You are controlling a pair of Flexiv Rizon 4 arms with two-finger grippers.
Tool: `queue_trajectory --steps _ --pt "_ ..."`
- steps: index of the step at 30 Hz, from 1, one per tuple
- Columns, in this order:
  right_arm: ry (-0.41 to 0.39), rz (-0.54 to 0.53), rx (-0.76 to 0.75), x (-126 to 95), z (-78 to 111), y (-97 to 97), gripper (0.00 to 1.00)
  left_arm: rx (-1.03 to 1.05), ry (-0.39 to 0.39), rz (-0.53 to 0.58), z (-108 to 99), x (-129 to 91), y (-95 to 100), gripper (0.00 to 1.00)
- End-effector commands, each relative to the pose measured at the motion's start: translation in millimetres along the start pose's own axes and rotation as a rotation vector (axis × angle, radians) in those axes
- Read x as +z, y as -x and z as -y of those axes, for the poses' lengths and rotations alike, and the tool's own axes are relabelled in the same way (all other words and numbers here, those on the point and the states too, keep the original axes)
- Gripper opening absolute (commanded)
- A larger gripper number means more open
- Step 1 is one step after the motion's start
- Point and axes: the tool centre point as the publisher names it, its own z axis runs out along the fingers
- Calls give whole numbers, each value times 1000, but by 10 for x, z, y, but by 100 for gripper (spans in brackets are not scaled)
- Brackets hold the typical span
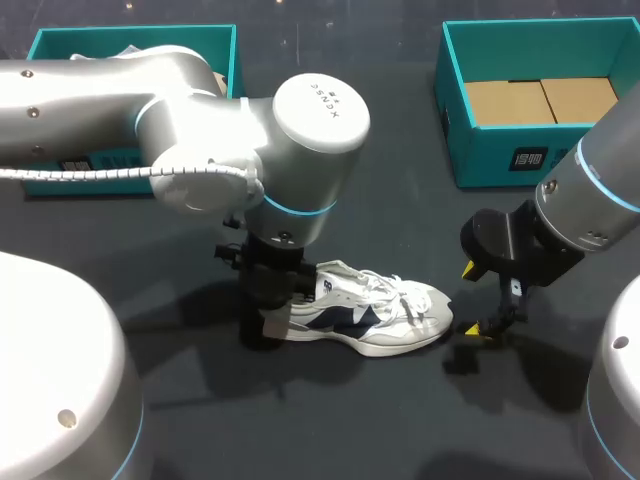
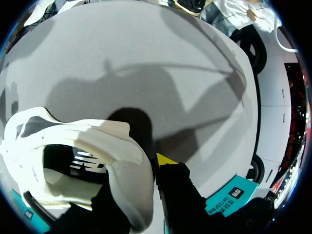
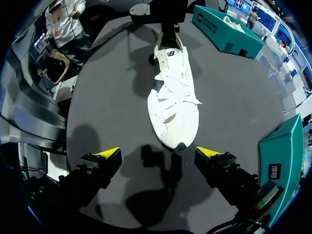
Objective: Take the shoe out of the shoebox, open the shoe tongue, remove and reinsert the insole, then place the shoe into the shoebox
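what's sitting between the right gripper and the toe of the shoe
Nothing visible. The right gripper is open, with only bare table between its fingers and the toe of the shoe just ahead. The left gripper grips the heel at the far end, out of the way.

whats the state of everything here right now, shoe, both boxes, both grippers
shoe: out of the box, resting on its sole, heel gripped
left gripper: jaws shut on the shoe's heel collar
right gripper: jaws open, empty, just off the toe
right shoebox: open, brown cardboard inside
left shoebox: open, contents mostly hidden
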Motion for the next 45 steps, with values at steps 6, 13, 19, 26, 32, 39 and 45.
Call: queue_trajectory --steps 6,13,19,26,32,39,45 --pt "-1 4 0 1 6 -19 100 7 26 6 19 33 6 38" --pt "-1 4 0 1 6 -19 100 -11 14 43 53 -88 -85 100" --pt "-1 4 0 1 6 -19 100 -35 18 130 64 -398 -181 100" --pt "-1 4 0 1 6 -19 100 -161 -67 308 90 -953 -501 100" --pt "-1 4 0 1 6 -19 100 -297 -308 409 127 -1145 -750 100" --pt "-1 4 0 1 6 -19 100 -297 -308 409 127 -1145 -750 100" --pt "-1 4 0 1 6 -19 100 -363 -366 453 87 -1148 -806 100"
